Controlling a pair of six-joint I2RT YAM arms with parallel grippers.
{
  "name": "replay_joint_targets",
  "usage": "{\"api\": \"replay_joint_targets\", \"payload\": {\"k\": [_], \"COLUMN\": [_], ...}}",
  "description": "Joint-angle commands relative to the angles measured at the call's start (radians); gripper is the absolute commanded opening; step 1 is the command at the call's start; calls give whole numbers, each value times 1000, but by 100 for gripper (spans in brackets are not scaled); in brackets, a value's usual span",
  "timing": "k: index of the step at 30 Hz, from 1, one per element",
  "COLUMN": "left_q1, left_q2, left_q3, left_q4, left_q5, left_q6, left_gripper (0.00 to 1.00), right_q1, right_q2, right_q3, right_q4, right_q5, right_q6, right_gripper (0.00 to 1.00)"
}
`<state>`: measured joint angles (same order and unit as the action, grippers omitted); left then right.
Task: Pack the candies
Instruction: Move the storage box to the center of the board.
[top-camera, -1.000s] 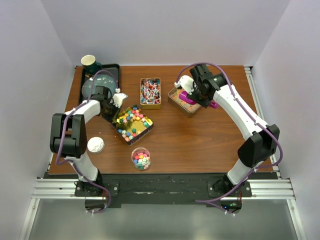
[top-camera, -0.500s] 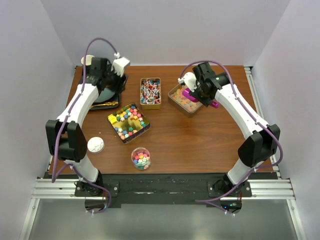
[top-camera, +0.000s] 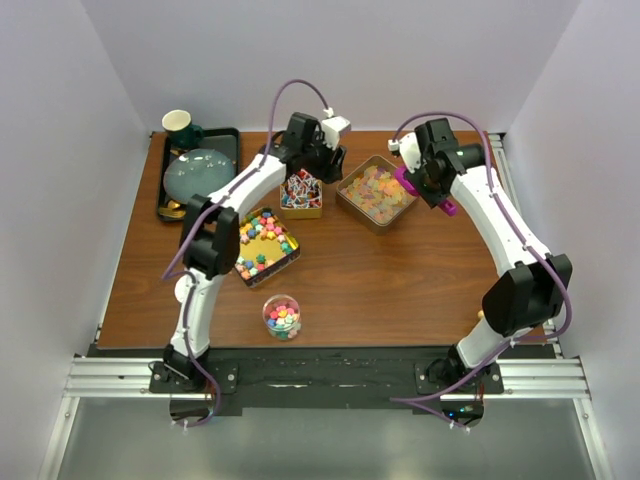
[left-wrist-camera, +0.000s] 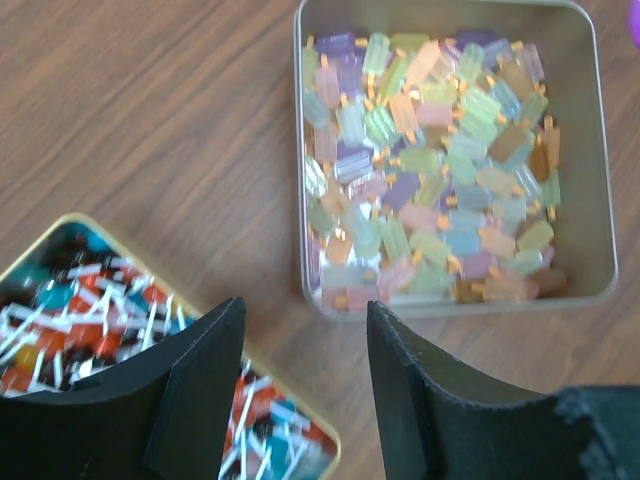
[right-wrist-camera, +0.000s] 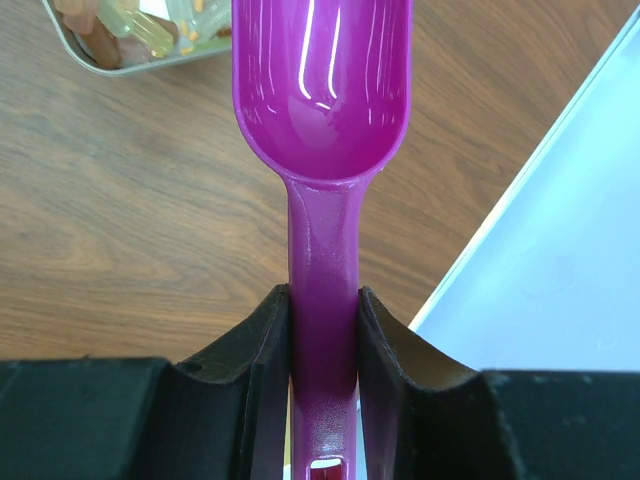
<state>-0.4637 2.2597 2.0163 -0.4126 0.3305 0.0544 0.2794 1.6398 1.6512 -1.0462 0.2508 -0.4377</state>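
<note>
We'd say we're only partway: the clear jar (top-camera: 266, 310) up front holds some candies (top-camera: 283, 320) but isn't full; plenty more sit in tins: chunky ones (top-camera: 258, 240), wrapped ones (left-wrist-camera: 70, 290), gummies (left-wrist-camera: 430, 150); left gripper (left-wrist-camera: 305, 325) hangs open and empty over the wrapped tin (top-camera: 300, 213); right gripper (right-wrist-camera: 323, 300) is clamped on the purple scoop (right-wrist-camera: 322, 90), bowl empty, just beside the gummy tin (left-wrist-camera: 590, 200).

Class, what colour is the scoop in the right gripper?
Magenta-purple; the scoop shows best in the right wrist view.
</note>
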Motion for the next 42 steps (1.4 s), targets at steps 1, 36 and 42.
{"api": "replay_joint_targets", "payload": {"k": [1,36,42], "left_q1": [7,-90,-78], "left_q2": [47,-71,-163], "left_q3": [142,-281,-379], "left_q4": [115,83,90], "left_q5": [-18,13,82], "left_q6": [-38,252,439], "left_gripper": [58,16,11], "right_q1": [-39,-59,-46], "right_q2": [-67,-11,-44], "right_q3": [-33,44,42], "right_q4": [28,-73,-184], "right_q5": [2,-171,-332], "right_q6": [25,-120,-399], "right_gripper": [0,0,0]}}
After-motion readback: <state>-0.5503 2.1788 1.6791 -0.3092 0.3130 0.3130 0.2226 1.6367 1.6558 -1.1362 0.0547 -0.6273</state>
